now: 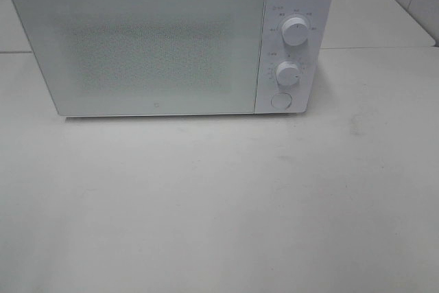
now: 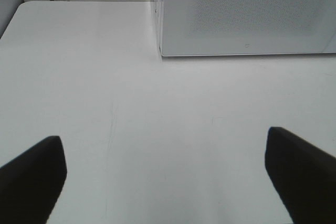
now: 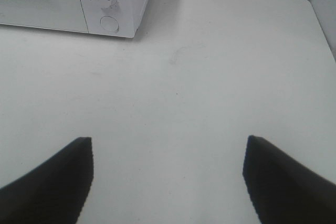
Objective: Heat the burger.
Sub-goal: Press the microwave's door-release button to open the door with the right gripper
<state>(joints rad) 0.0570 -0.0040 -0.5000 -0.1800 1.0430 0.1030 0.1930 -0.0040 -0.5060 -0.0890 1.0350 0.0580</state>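
Judging by the shut microwave door (image 1: 137,49) ahead of the left gripper (image 2: 165,145) and right gripper (image 3: 168,145), both held wide and empty, progress cannot be settled: the burger is seen in no view, perhaps hidden inside.

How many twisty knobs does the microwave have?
2. Both are on the right side of the microwave: the upper knob and the lower knob beneath it. The round button below is no knob. That side shows fully, so none seems hidden.
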